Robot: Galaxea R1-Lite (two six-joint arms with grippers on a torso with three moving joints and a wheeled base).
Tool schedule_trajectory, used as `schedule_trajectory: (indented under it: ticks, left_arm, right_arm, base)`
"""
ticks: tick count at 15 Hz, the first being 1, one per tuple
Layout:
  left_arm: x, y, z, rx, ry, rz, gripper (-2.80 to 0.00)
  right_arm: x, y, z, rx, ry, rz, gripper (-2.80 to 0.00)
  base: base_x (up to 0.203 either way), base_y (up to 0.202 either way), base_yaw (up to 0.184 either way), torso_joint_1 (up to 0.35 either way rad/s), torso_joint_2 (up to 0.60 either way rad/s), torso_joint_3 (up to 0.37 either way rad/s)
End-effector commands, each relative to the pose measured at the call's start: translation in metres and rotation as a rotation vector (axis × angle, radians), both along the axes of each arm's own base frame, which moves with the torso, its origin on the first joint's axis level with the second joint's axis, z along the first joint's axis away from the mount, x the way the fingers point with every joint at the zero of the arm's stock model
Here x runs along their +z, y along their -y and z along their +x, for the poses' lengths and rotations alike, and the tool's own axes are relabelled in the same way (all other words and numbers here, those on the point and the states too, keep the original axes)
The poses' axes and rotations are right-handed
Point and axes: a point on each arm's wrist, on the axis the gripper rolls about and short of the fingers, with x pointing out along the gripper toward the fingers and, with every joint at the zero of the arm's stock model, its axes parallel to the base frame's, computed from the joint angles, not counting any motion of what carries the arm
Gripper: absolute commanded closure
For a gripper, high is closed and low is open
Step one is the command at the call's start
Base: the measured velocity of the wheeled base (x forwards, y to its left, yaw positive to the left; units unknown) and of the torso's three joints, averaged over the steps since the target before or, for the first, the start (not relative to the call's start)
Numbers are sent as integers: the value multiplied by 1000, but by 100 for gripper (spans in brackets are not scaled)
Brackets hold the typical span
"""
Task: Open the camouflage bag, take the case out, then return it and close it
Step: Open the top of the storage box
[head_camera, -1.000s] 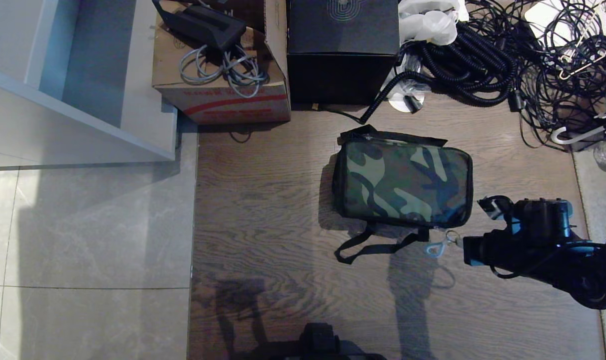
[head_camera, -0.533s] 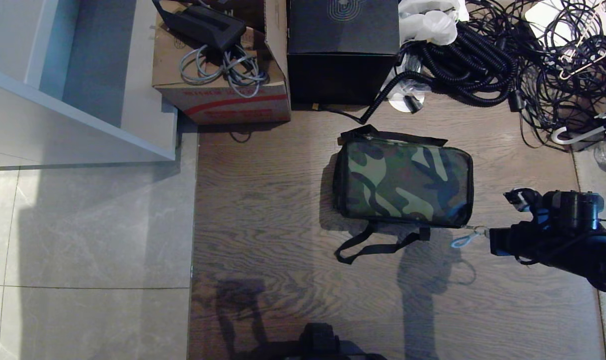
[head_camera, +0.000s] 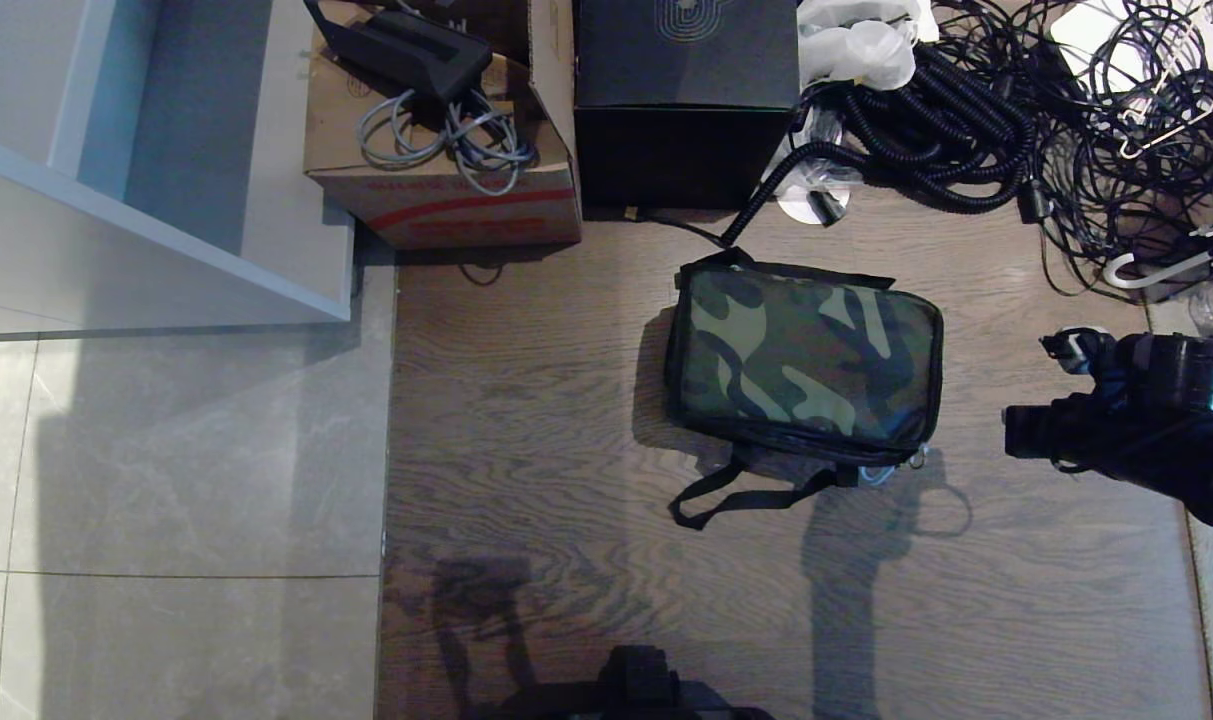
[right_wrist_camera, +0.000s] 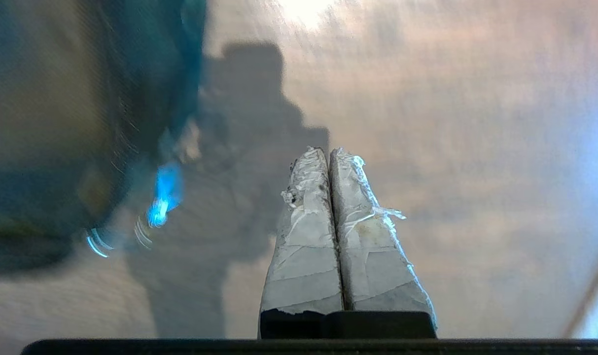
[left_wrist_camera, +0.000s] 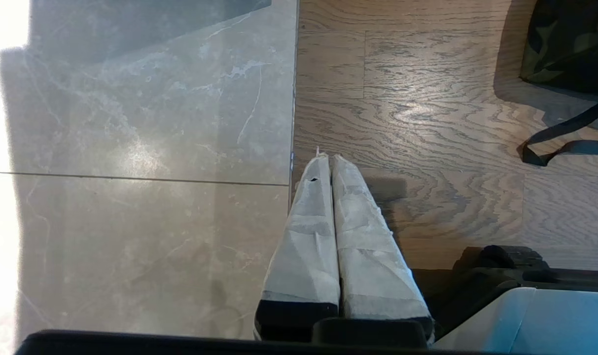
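The right gripper [right_wrist_camera: 328, 153], pressed shut on nothing, hangs apart from the closed camouflage bag [head_camera: 804, 358] at its left; reopen over the zip pull [head_camera: 914, 461] first.

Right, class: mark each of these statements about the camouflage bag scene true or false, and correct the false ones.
1. The camouflage bag lies on the wooden floor with its lid down. True.
2. The right gripper has its fingers open around the bag's strap. False: its fingers are pressed together, holding nothing, to the right of the bag.
3. The cardboard box holds grey cable. True.
4. The bag rests on top of the black box. False: it lies on the floor in front of that box, apart from it.
5. The left gripper is shut, over the floor. True.
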Motion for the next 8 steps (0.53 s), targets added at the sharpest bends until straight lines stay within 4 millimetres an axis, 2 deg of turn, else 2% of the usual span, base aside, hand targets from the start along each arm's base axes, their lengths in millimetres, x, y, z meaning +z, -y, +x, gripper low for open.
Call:
schedule_trajectory:
  ticks: [1, 3, 7, 8]
  left_arm:
    - [0, 0, 0, 0, 0, -1, 0]
    - [0, 0, 0, 0, 0, -1, 0]
    - [0, 0, 0, 0, 0, 1, 0]
    - [0, 0, 0, 0, 0, 1, 0]
  right_arm:
    - [19, 3, 9, 8, 80, -6, 0]
    - [18, 2, 3, 6, 67, 15, 0]
    - [-20, -7, -25, 124, -90, 103, 0]
    - [-25, -10, -29, 190, -110, 122, -280]
  base:
    - [0, 0, 0, 0, 0, 0]
    - [0, 0, 0, 0, 0, 0]
    - [0, 0, 0, 0, 0, 0]
    - [0, 0, 0, 0, 0, 0]
